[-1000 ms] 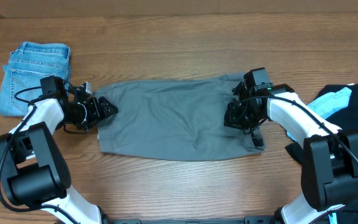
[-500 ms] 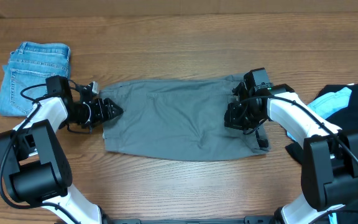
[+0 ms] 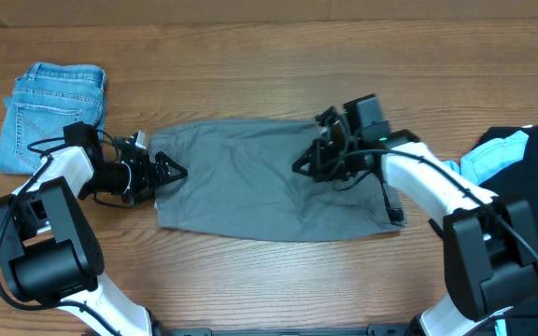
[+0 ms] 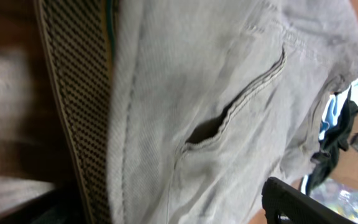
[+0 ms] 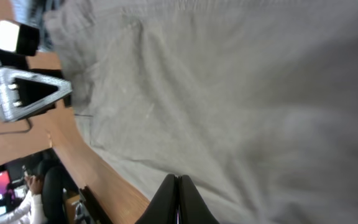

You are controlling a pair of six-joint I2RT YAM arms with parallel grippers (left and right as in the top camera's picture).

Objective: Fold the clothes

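The grey shorts (image 3: 241,187) lie spread flat across the middle of the table. My left gripper (image 3: 174,172) is at their left edge. In the left wrist view its fingers (image 4: 166,202) stand wide apart, with the grey cloth (image 4: 197,74), a pocket slit and the dotted waistband lining between them. My right gripper (image 3: 299,168) hovers over the middle-right of the shorts. In the right wrist view its tips (image 5: 179,179) are shut together above the grey cloth (image 5: 229,93), and no cloth shows between them.
Folded light-blue denim (image 3: 49,112) lies at the far left. A black garment (image 3: 530,149) and a sky-blue one (image 3: 493,154) lie in a heap at the right edge. Bare wood runs along the front and back of the table (image 3: 269,56).
My right gripper has moved left, from the shorts' right end toward their middle. My left gripper has moved a little right, and the shorts' left edge has shifted right with it.
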